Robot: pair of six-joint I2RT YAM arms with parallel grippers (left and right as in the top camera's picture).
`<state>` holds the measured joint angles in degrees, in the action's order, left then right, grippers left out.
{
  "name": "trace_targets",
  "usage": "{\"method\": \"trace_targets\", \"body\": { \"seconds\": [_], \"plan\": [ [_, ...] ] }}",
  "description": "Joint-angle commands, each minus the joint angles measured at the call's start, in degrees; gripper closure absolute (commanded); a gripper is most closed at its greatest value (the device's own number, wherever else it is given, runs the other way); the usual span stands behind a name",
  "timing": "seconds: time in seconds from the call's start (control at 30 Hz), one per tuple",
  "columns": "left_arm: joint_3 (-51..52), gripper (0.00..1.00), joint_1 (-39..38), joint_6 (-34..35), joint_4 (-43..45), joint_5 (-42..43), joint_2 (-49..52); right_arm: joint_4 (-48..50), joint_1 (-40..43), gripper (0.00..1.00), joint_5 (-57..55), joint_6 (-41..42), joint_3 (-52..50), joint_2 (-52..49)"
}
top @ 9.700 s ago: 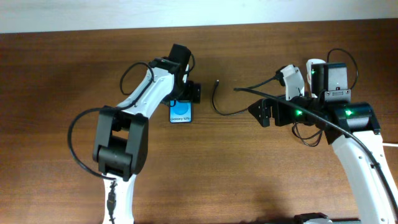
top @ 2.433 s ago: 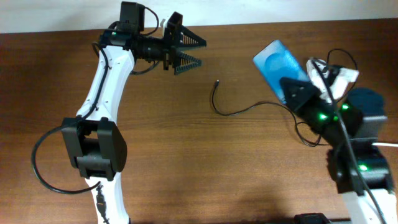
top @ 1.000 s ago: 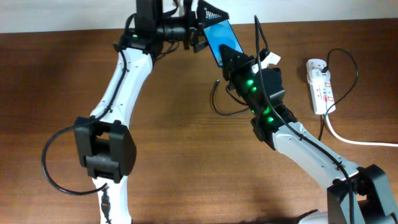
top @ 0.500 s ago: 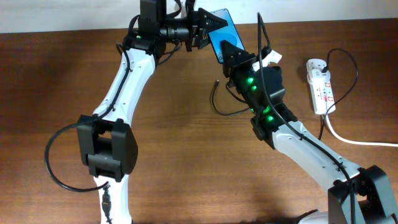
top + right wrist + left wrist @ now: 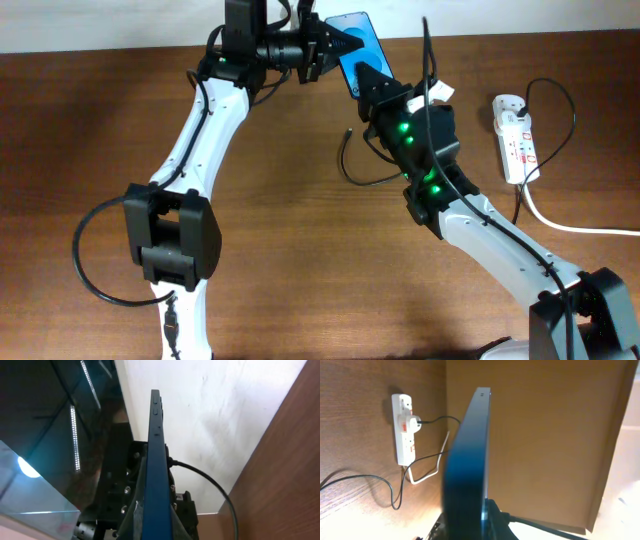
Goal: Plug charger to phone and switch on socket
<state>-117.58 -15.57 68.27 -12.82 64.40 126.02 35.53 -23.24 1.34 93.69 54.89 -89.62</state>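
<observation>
The phone (image 5: 358,42), blue screen up, hangs in the air above the table's far edge, held from both ends. My left gripper (image 5: 337,43) is shut on its far-left end, and my right gripper (image 5: 372,78) is shut on its near end. Each wrist view shows the phone edge-on (image 5: 467,460) (image 5: 157,455). The charger (image 5: 352,172) lies as a thin black loop on the table below, its tip pointing away. The socket (image 5: 517,135) lies at the right, also in the left wrist view (image 5: 404,430) with a white plug in it.
A thick white cord (image 5: 575,226) runs from the socket towards the right edge. The wall (image 5: 225,420) stands just behind the table's far edge. The right arm (image 5: 480,225) stretches diagonally across the right half of the table.
The left gripper's jaws, open around the phone's end a second ago, have shut on it. The phone and the right arm have barely shifted.
</observation>
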Motion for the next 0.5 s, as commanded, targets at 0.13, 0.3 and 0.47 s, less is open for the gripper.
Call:
{"method": "trace_targets", "body": {
  "seconds": [0.13, 0.3, 0.47],
  "plan": [
    [-0.5, 1.0, -0.9, -0.6, 0.4, -0.3, -0.5, -1.0, -1.5, 0.81, 5.9, -4.7, 0.2, 0.2],
    [-0.5, 1.0, -0.3, -0.6, 0.4, -2.7, -0.5, -1.1, -1.5, 0.59, 5.9, -4.7, 0.2, 0.2],
    [-0.5, 1.0, 3.0, -7.0, 0.3, -4.3, -0.5, -2.3, -0.7, 0.3, 6.3, -4.7, 0.2, 0.2]
  ]
}}
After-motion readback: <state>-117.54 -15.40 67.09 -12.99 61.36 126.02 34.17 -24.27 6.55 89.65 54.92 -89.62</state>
